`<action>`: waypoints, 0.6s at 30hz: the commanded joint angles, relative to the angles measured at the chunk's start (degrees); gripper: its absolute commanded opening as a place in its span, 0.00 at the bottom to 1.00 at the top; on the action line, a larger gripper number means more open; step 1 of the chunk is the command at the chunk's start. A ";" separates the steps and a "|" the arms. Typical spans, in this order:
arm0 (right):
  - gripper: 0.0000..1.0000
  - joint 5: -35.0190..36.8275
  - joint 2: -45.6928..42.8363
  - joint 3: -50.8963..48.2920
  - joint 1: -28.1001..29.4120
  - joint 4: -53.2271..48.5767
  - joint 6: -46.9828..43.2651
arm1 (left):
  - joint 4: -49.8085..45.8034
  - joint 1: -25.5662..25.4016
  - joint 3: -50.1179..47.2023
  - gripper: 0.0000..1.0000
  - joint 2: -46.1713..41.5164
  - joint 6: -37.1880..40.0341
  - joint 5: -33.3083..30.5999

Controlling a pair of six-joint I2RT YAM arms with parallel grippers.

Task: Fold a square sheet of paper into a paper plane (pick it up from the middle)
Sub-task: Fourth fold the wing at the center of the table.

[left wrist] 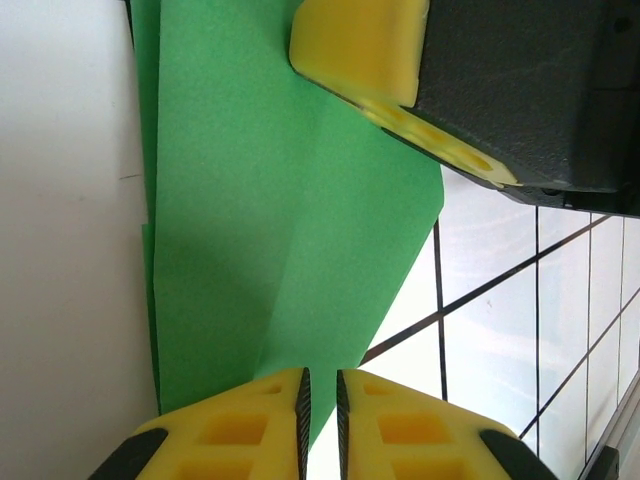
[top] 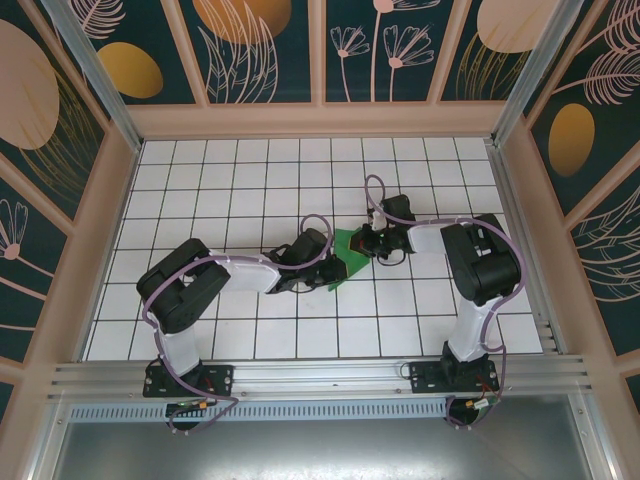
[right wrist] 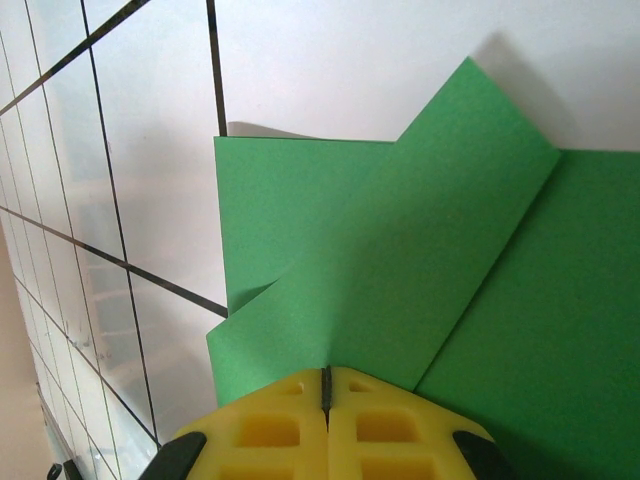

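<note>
Lying at the middle of the table (top: 250,190), the part-folded square sheet of paper (top: 345,255) sits between the left gripper (left wrist: 320,390), jaws a slit apart at its near-left edge, and the right gripper (right wrist: 326,380), jaws together, tips on its far-right flap.

My top camera looks down from above and behind me, while both wrist cameras closely face the square sheet of paper (left wrist: 280,200), common to all views.
</note>
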 commanded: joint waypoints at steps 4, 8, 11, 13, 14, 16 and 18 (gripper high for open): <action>0.00 7.58 4.73 -1.68 -0.07 -5.52 -1.61 | 0.87 -0.09 0.30 0.22 -3.08 2.10 -0.86; 0.00 7.45 4.91 -1.66 -0.10 -5.52 -1.69 | -1.88 0.34 1.99 0.25 -3.66 4.76 -2.76; 0.00 7.56 5.00 -1.58 -0.07 -5.65 -1.78 | -2.09 0.56 2.19 0.25 -2.76 5.15 -2.18; 0.00 7.58 5.08 -1.57 -0.05 -5.77 -1.87 | -1.39 0.57 2.32 0.25 -1.61 4.95 -0.56; 0.00 7.56 5.12 -1.55 -0.06 -5.83 -1.91 | -1.01 0.63 2.37 0.24 -1.09 4.76 0.14; 0.00 7.50 5.21 -1.56 -0.03 -5.82 -1.88 | -0.23 0.57 2.28 0.23 -0.04 4.15 1.43; 0.00 7.50 5.29 -1.49 -0.09 -5.95 -1.96 | 0.08 0.59 1.92 0.22 0.55 3.66 2.10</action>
